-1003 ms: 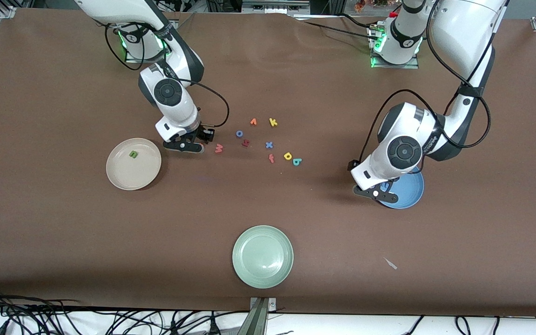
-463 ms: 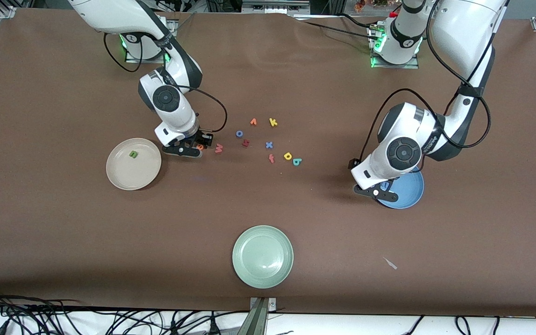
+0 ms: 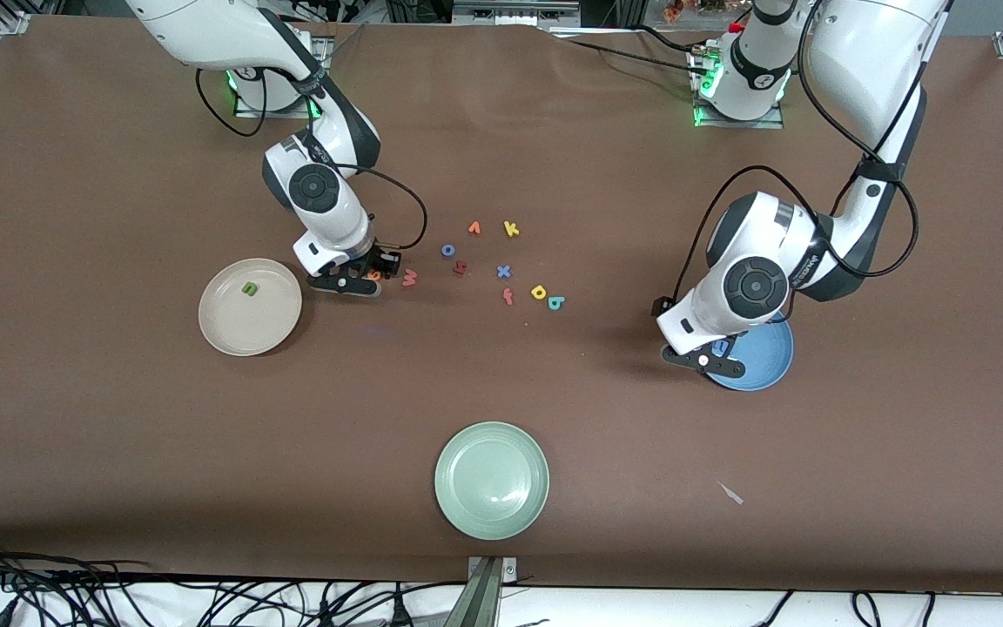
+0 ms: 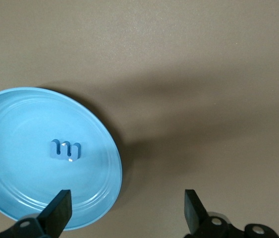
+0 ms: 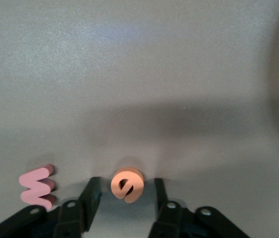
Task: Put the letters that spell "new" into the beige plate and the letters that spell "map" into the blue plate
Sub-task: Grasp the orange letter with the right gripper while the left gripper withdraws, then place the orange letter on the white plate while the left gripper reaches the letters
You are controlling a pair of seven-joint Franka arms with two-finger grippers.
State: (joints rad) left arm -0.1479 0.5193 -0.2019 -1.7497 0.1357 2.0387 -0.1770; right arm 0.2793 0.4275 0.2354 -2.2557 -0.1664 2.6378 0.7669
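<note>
My right gripper is down at the table between the beige plate and the salmon w. It is open, and the orange e lies between its fingers with a small gap on each side. The w lies just beside one finger. A green n rests in the beige plate. My left gripper hangs open over the rim of the blue plate, which holds the blue m. The yellow a and teal p lie together mid-table.
Loose letters lie mid-table: orange v, yellow k, blue o, a dark red letter, blue x, red f. A pale green plate sits near the front edge. A small scrap lies toward the left arm's end.
My right gripper has settled lower around the orange e and its fingers have drawn closer together. The left arm has not moved.
</note>
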